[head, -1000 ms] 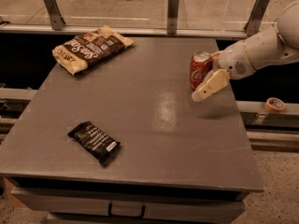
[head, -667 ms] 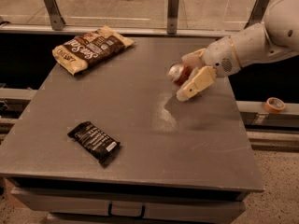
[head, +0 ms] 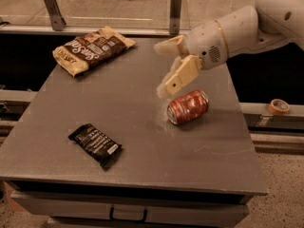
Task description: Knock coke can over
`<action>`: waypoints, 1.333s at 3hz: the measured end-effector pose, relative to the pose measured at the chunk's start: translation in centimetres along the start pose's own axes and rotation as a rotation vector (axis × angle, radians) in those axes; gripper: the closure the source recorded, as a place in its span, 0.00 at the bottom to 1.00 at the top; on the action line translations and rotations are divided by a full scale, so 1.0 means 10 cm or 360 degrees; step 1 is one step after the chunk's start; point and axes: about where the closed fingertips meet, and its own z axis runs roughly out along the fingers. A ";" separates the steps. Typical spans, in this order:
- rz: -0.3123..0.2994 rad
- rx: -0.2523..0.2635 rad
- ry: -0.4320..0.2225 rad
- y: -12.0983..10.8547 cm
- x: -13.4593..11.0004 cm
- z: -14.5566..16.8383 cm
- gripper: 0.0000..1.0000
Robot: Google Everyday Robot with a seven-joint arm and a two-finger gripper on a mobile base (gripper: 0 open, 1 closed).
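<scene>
One coke can lies on its side right of centre, task apparently met; the gripper hovers just above-left, jaws spread wide, holding nothing.

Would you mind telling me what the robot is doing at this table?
The robot is meant to knock over the coke can, which lies on its side on the right half of the table. The gripper hangs open just above and left of it. A chip bag and a black packet lie farther left.
</scene>
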 end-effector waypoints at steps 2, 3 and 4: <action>-0.0003 0.0117 0.0022 -0.07 -0.02 -0.21 0.00; -0.0006 0.0293 0.0087 -0.31 0.10 -0.58 0.00; -0.0121 0.0577 0.0230 -0.60 0.06 -1.18 0.00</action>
